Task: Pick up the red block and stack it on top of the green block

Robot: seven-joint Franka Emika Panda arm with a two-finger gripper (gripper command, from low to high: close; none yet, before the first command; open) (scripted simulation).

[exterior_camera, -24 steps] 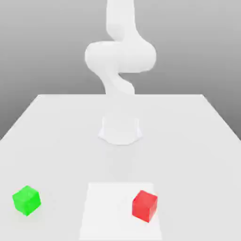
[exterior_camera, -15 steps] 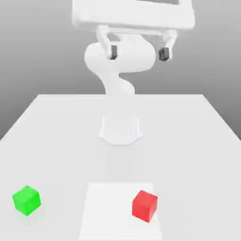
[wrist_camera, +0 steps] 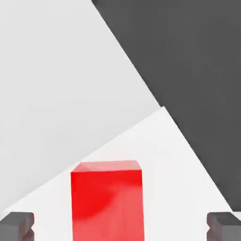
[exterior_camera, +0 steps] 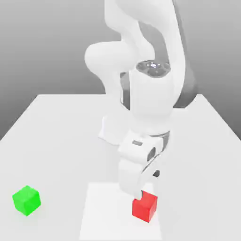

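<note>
Red block point(wrist_camera: 106, 200) between fingertips point(wrist_camera: 17, 225) | tool point(wrist_camera: 120, 226) wide open — no contact

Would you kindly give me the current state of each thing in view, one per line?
red block: resting on the table, between the open fingers, not gripped.
green block: resting on the table at the exterior view's left, nothing on it.
tool: open, fingertips either side of the red block.

A white table point(exterior_camera: 56, 132) filled the foreground — plain, with a brighter square patch point(exterior_camera: 101, 212) near its front edge. Behind it the backdrop was bare grey, darker toward the bottom.
</note>
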